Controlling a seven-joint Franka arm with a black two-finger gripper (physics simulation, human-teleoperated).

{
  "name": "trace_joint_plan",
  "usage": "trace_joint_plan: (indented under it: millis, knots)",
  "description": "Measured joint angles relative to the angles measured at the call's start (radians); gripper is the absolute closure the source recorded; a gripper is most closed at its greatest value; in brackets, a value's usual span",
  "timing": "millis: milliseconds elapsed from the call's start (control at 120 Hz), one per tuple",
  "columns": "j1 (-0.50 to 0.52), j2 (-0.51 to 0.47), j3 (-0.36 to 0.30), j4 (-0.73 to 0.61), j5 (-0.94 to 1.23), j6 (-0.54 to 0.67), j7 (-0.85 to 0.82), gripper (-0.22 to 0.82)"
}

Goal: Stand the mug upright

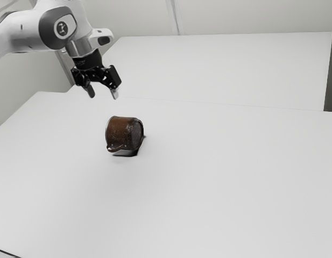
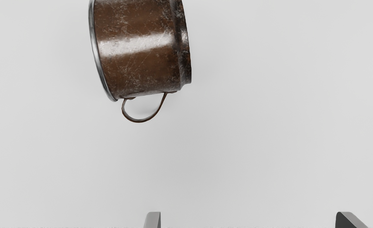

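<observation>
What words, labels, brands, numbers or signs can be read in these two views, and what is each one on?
No text can be read.
Round emblem on the dark cap of the arm: a light mark inside a ring, too small to make out as letters or a brand.
Mug: scratches and pale wear, no lettering on the sides seen.

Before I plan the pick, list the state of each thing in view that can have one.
Mug: lying on its side, mouth toward the exterior view's left; not upright
Mug's handle: attached, jutting from the mug's side
Gripper: open, empty, raised above the table
Arm: reaching in from the exterior view's left
</observation>
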Motion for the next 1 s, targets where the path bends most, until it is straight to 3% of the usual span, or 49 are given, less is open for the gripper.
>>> trace_joint_plan:
  millis: [183, 400, 833, 1000]
  knots:
    - [0.044, 0.031, 0.006, -0.033, -0.087, 0.042, 0.028, 0.0]
    - [0.265, 0.092, 0.007, -0.042, -0.21, 0.102, 0.13, 0.0]
    - [0.396, 0.296, -0.013, -0.025, -0.535, 0.163, 0.489, 0.0]
    - [0.481, 0.352, -0.087, -0.009, -0.62, 0.165, 0.628, 0.0]
